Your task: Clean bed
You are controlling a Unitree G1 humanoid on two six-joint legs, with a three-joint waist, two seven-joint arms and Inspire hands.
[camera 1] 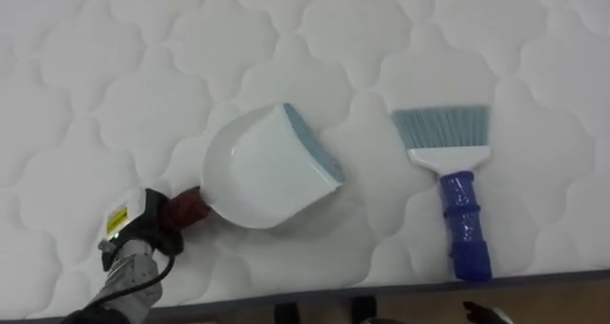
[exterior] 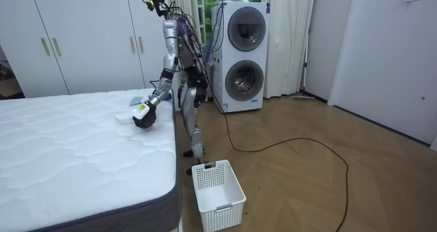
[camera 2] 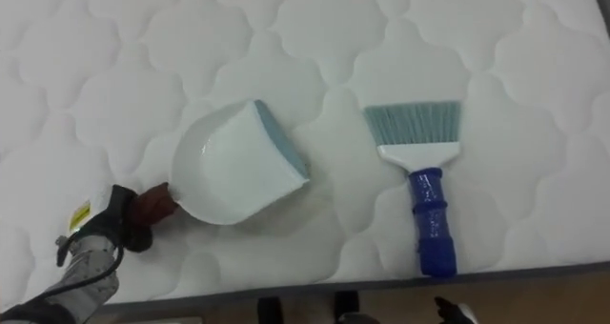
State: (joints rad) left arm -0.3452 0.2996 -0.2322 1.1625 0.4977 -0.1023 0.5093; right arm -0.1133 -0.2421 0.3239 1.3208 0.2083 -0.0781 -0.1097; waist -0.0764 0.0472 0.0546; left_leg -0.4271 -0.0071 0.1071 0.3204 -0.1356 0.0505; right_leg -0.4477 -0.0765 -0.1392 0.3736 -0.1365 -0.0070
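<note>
The bed [exterior: 68, 157] is where my left hand [camera 1: 143, 231] works: its fingers are clenched round the reddish-brown handle [camera 1: 188, 208] of the white dustpan [camera 1: 267, 167]. My left forearm comes in from the lower left and runs low over the quilted mattress [camera 1: 95, 57], with the back of the hand turned up. The pan sits just beyond my hand over the near part of the mattress, and its blue-grey lip faces right, toward the brush [camera 1: 456, 186]. I cannot tell whether the pan rests on the quilting or hangs just above it. The brush lies flat and apart from the pan, to its right. Its teal bristles point away from me and its blue grip ends near the mattress edge.

The 2 eye views give the grasp and both tools from close above. The room view gives my stance instead: I stand upright on the wood floor at the bed's long side, with my left arm stretched down and out over the mattress. A white basket [exterior: 217, 194] stands on the floor near the bed's corner, 2 stacked washing machines [exterior: 242, 54] are behind me, and a white wardrobe [exterior: 82, 34] lines the wall.
</note>
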